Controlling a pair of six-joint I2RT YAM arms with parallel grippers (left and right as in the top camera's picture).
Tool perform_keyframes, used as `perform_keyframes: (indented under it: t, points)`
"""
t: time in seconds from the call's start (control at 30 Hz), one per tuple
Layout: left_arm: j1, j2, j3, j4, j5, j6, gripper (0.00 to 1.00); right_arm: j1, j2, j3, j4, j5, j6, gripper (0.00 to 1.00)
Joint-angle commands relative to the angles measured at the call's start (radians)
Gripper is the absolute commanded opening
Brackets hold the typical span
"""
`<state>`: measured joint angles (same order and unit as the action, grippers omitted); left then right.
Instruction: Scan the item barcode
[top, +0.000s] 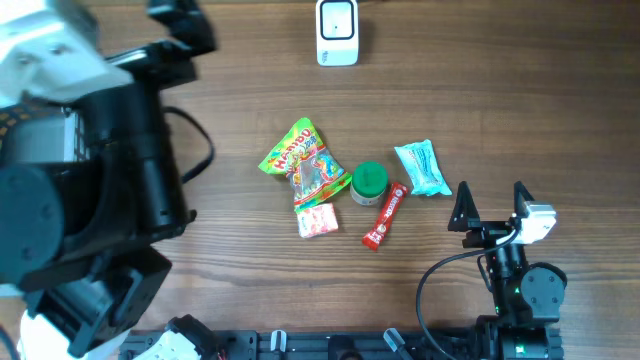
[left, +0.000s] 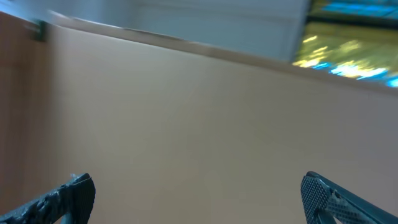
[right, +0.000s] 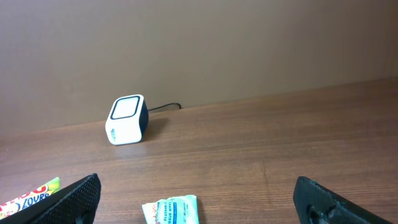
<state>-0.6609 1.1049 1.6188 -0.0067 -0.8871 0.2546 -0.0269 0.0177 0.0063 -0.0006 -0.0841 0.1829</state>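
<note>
The white barcode scanner (top: 337, 31) stands at the far middle of the table, also in the right wrist view as scanner (right: 127, 119). Loose items lie mid-table: a colourful gummy bag (top: 303, 163), a small pink packet (top: 317, 220), a green-capped tub (top: 369, 183), a red stick pack (top: 385, 215) and a pale blue tissue pack (top: 422, 167). My right gripper (top: 491, 195) stands open just right of the tissue pack (right: 171, 210), holding nothing. My left gripper (left: 199, 193) is open and empty, raised high at the left and facing a bare wall.
The left arm (top: 90, 170) looms large over the table's left side, close under the overhead camera. The scanner's cable (right: 165, 106) runs off behind it toward the wall. Bare wood (top: 540, 90) lies at the far right.
</note>
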Motion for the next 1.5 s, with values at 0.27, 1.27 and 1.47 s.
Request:
perform_keyframes:
  t: [0.27,1.27,1.47]
  points:
    - [0.016,-0.156,0.005,-0.097,-0.189,0.137,1.00,0.008,-0.004,-0.001,0.002,0.011,0.010,1.00]
    - [0.445,-1.040,-0.247,-0.372,0.613,-0.184,1.00,0.008,-0.004,-0.001,0.003,0.011,0.010,1.00]
    - [0.455,-1.100,-0.234,-0.379,0.599,-0.182,1.00,0.008,-0.004,-0.001,0.003,0.011,0.010,1.00]
